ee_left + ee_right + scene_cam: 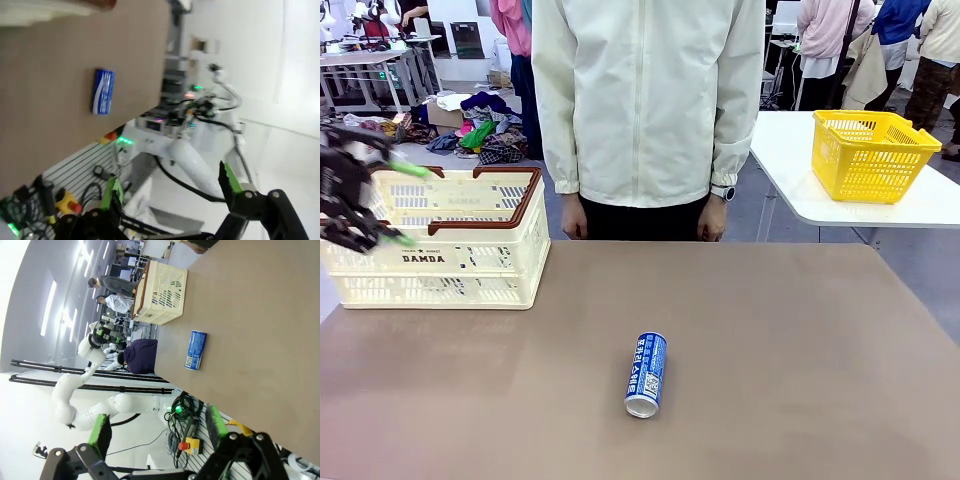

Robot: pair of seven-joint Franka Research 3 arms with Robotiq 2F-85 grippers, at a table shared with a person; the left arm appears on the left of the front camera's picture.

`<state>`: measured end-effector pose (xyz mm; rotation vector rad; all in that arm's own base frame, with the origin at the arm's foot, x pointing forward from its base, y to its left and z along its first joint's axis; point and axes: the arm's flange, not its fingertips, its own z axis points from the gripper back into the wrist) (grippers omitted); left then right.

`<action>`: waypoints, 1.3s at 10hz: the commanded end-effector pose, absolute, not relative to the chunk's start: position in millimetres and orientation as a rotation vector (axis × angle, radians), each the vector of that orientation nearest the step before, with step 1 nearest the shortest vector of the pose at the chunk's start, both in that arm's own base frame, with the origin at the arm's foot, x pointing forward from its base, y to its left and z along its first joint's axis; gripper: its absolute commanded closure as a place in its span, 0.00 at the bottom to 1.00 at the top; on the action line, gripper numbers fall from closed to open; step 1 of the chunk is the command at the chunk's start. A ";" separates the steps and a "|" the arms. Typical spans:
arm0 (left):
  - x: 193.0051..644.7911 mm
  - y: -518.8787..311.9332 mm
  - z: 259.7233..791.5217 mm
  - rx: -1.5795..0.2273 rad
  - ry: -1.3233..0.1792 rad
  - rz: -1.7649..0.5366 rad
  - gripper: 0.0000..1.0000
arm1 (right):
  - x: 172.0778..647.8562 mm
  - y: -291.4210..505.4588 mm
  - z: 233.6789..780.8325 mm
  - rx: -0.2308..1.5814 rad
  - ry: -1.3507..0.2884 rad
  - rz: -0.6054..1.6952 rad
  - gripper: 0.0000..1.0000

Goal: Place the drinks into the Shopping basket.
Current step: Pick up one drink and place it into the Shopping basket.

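Observation:
One of the drinks, a blue can (646, 374) with white lettering, lies on its side near the middle of the brown table. It also appears in the left wrist view (103, 91) and the right wrist view (195, 350). The cream-white Shopping basket (470, 285) with a dark brown rim stands at the far left of the table (160, 292). My left gripper (412, 206) hovers at the basket's left end, open, nothing between its green pads (170, 187). My right gripper (158, 429) is open and empty, well off the table's edge.
A person in a pale jacket (645, 100) stands at the table's far edge, hands down at their sides. A yellow mesh basket (870, 155) sits on a separate white table at the back right. Bare tabletop (800, 340) surrounds the can.

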<state>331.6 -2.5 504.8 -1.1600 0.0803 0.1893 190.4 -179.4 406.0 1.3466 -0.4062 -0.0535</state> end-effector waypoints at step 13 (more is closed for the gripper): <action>267.9 -343.7 496.8 -0.411 0.179 0.227 0.00 | 192.1 -179.5 412.3 1.360 -0.417 -0.062 0.00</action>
